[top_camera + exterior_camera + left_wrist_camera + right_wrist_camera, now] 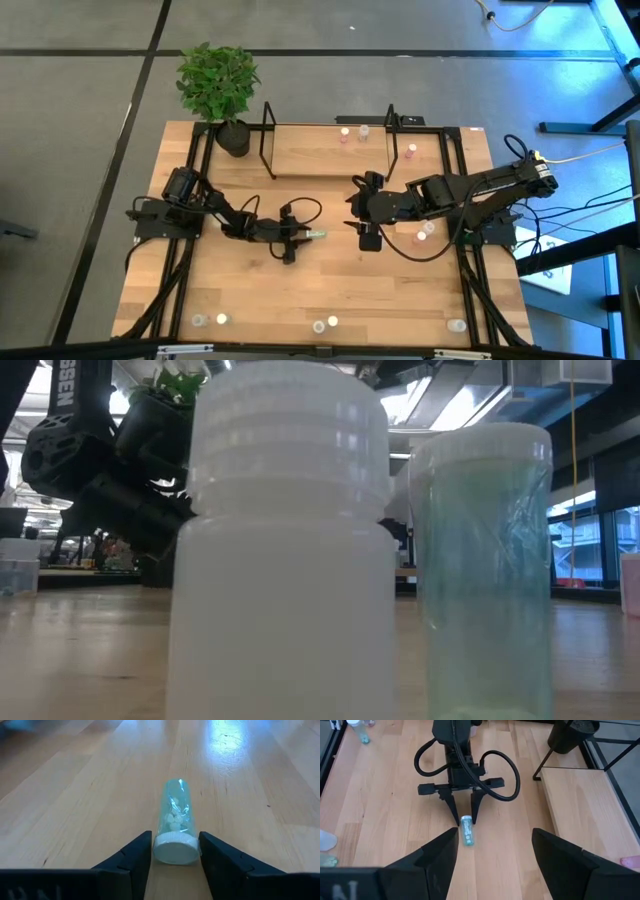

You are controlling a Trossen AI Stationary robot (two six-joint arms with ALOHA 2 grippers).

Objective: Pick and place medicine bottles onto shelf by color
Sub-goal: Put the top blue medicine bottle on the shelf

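My left hand (175, 852) straddles the green bottle (175, 827) lying mid-worktop (75, 795), fingers at its white cap, apparently not yet clamped. It looks light, smooth, prone to roll; I'd grip its body. My right hand (492, 852) hangs open nearby.

Green-tinted bottle (175, 822), white cap (174, 851)

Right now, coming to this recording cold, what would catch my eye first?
The left gripper at mid-table, its fingers flanking the white cap of a green-tinted medicine bottle lying on its side. Next, the two bottles standing right before the low camera, a white bottle and a greenish bottle, filling that view. The right gripper hovers open nearby, facing the left one.
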